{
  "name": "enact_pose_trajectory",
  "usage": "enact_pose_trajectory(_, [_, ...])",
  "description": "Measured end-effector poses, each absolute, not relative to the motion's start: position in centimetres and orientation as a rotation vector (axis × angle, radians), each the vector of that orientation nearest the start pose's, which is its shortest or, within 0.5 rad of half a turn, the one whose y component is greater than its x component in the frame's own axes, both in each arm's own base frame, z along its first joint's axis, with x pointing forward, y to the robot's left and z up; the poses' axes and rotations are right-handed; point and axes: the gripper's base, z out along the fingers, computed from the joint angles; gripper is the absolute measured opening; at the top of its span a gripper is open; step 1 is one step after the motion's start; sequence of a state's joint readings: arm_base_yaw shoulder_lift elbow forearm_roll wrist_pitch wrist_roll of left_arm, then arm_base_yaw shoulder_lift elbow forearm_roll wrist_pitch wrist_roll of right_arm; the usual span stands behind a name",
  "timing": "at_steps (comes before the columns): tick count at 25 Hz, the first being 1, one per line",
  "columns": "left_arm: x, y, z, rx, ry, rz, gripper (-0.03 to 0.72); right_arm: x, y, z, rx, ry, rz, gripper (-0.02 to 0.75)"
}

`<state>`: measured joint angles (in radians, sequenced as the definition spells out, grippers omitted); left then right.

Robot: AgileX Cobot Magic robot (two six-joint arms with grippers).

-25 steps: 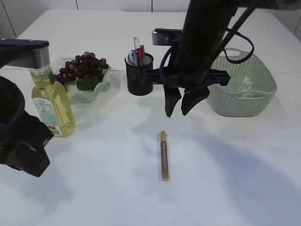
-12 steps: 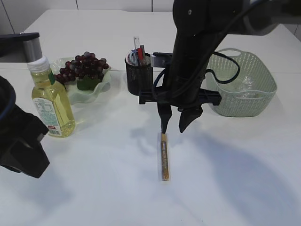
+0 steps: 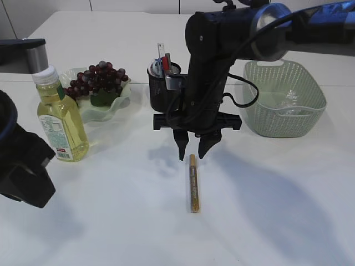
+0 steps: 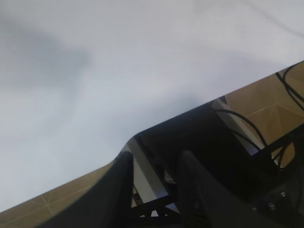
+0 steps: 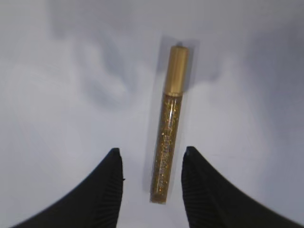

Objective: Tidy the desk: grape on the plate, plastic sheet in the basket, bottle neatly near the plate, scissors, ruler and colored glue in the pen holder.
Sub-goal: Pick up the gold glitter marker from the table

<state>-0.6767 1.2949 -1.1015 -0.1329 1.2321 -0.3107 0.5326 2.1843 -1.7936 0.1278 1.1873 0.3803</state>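
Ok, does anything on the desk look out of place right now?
Only the colored glue: it lies flat on the bare table in front of the pen holder, not in it. The right gripper hangs open over its capped end. Nothing looks spilled or damaged.

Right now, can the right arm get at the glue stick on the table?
Probably yes: the right gripper hangs open straddling one end of the glue stick, with nothing between them.

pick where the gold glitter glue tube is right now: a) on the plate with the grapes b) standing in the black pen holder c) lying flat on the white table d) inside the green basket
c, the glue tube lies flat on the bare table, with the open right claw just above its cap end and not gripping it.
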Motion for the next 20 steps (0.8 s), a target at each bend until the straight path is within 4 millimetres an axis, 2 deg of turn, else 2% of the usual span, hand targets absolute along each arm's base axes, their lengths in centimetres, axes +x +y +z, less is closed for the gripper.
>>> enact_pose_trajectory(12, [17.5,-15.4,31.3,0.531,2.928,-0.316,0.239,38.9,24.0,14.9,-0.191,3.185,0.138,0.336])
enact_pose_trajectory(20, [17.5,-15.3,31.2,0.533,2.926,-0.311,0.239,38.9,24.0,14.4,-0.192,3.195,0.126,0.336])
